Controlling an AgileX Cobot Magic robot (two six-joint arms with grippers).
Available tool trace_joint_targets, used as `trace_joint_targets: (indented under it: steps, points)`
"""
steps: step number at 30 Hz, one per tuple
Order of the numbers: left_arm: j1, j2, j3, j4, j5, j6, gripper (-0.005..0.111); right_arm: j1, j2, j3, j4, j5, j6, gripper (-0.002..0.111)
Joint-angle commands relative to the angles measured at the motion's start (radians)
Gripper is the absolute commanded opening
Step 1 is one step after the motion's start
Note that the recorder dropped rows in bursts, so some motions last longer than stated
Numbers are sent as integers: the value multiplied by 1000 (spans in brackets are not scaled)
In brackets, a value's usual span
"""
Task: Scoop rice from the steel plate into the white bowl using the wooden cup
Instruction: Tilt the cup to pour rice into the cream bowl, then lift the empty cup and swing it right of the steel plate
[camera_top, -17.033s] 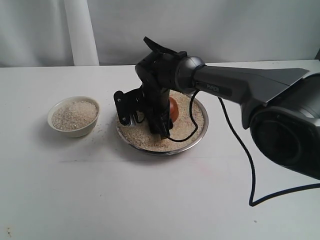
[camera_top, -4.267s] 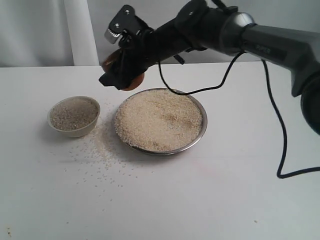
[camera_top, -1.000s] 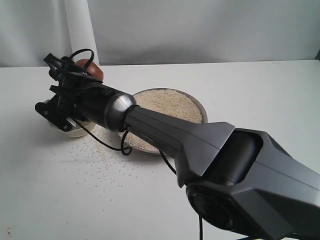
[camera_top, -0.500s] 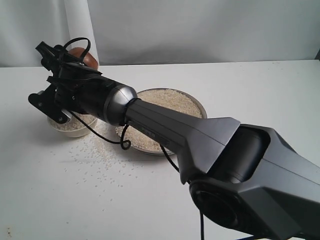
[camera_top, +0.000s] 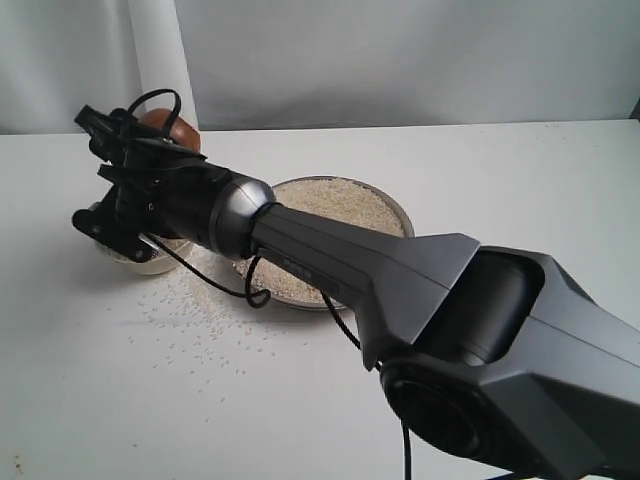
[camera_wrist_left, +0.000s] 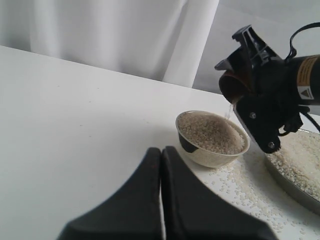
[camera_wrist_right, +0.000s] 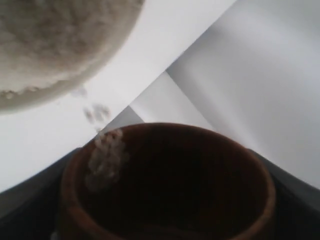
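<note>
My right gripper (camera_top: 135, 128) reaches across to the left and is shut on the wooden cup (camera_top: 168, 124), which is tipped above the white bowl (camera_top: 138, 263). In the left wrist view a thin stream of rice (camera_wrist_left: 228, 108) falls from the wooden cup (camera_wrist_left: 231, 86) into the white bowl (camera_wrist_left: 212, 150), which is heaped with grains. The right wrist view shows the wooden cup's dark inside (camera_wrist_right: 170, 185) with a few grains leaving its rim (camera_wrist_right: 104, 156). The steel plate (camera_top: 398, 215) holds a bed of rice (camera_top: 335, 205). My left gripper (camera_wrist_left: 161, 153) is shut and holds nothing, on the near side of the bowl.
Loose grains (camera_top: 200, 310) are scattered over the white table in front of the bowl and plate. The right arm's thick dark body (camera_top: 420, 290) crosses over the plate's front, with its cable (camera_top: 250, 290) hanging down. A pale curtain (camera_top: 150, 60) hangs behind.
The right gripper carried the cup from down in the plate's rice to over the bowl. In the last second the wrist shifted slightly while the cup stayed tipped.
</note>
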Motion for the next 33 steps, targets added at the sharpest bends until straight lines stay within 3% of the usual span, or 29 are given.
trace_joint_targets:
  steps: [1, 16, 21, 25, 29, 33]
  points:
    - [-5, -3, -6, -2, -10, -4, 0, -3, -20, 25, -89, 3, -21, 0]
    - [-5, -3, -6, -2, -10, -4, 0, -3, -80, 25, 36, -2, 59, 0]
    - [-5, -3, -6, -2, -10, -4, 0, -11, -97, 25, 148, 3, 389, 0]
    - [-5, -3, -6, -2, -10, -4, 0, -32, -138, 23, 195, 110, 579, 0]
    - [-5, -3, -6, -2, -10, -4, 0, -70, -203, 23, 329, 225, 627, 0]
    - [-5, -3, -6, -2, -10, -4, 0, -130, -291, 23, 600, 261, 629, 0]
